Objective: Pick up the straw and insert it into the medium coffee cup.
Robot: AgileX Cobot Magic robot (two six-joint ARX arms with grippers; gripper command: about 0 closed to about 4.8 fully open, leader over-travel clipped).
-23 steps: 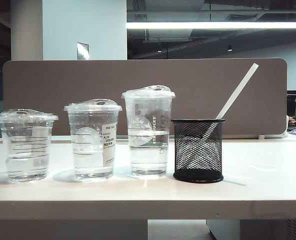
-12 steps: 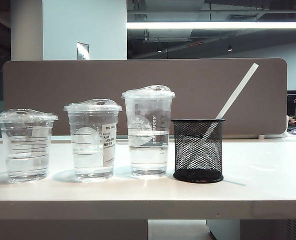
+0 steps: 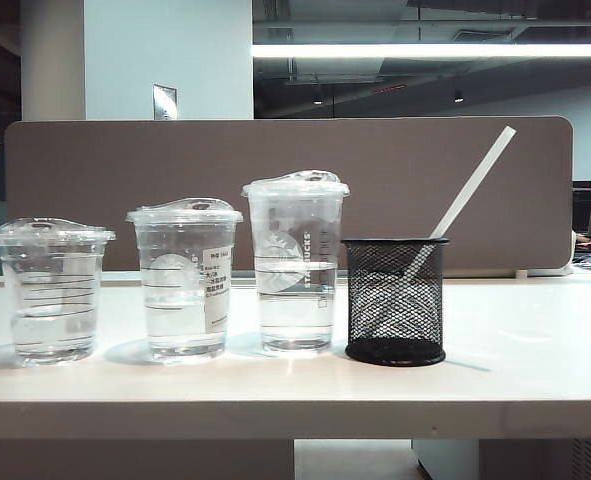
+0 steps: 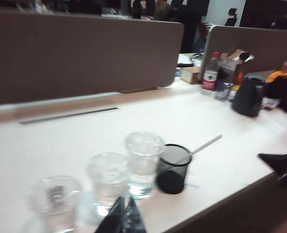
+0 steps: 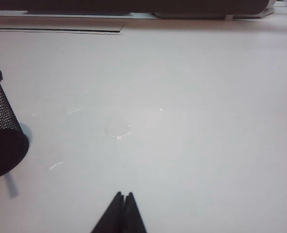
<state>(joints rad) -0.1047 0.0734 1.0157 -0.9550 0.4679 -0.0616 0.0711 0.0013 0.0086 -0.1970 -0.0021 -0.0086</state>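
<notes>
On the counter (image 3: 535, 350) stand three clear lidded cups: the shortest cup (image 3: 51, 290), the medium coffee cup (image 3: 184, 280) and the tallest cup (image 3: 296, 262). There is one black mesh holder (image 3: 395, 300) with one straw (image 3: 472, 185). Two robot hands show, the left hand (image 4: 123, 219) and the right hand (image 5: 122, 213).

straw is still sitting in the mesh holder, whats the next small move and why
Probably open the left gripper and bring it toward the straw. The straw leans untouched in the black mesh holder, both grippers are shut and empty, and the right gripper hangs over bare table.
</notes>
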